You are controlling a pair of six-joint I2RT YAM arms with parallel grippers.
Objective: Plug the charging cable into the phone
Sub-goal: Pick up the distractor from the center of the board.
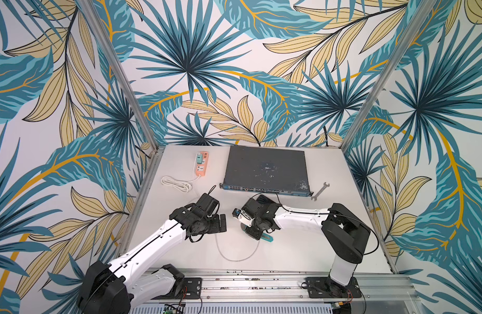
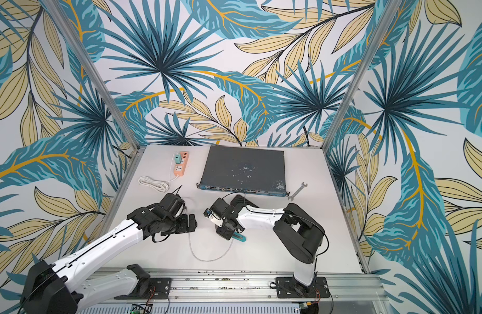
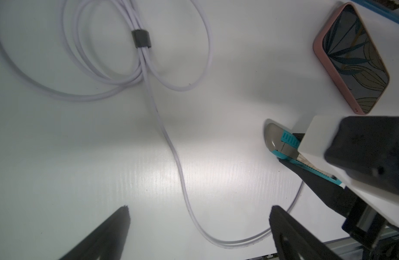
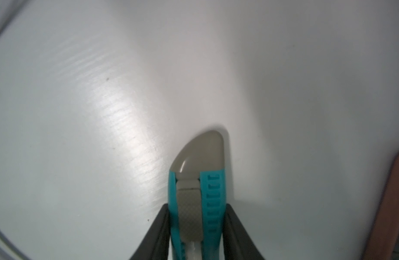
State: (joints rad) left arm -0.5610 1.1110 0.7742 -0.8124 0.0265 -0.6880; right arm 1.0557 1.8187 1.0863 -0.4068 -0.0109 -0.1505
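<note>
**Oddly, right end effector grips a knife while cable and phone lie apart**

Both fingers of the right end effector (image 4: pixel 197 209) press against the sides of a teal utility knife (image 4: pixel 213 198), its grey end pointing away from the wrist. Whether the knife rests on the white tabletop (image 1: pixel 302 252) or hangs just above it, I cannot tell.

The left end effector (image 3: pixel 199 210) hovers with its fingers wide apart over a strand of the charging cable (image 3: pixel 171 144). The cable's loops are bundled by a dark tie (image 3: pixel 141 38), and one wide loop curves between the two arms in both top views.

The phone (image 3: pixel 353 58) lies flat, screen up, near the knife and well apart from the cable.

Farther back sit a network switch (image 1: pixel 264 168), an orange power strip (image 1: pixel 201 164) and a wrench (image 1: pixel 320 190).
</note>
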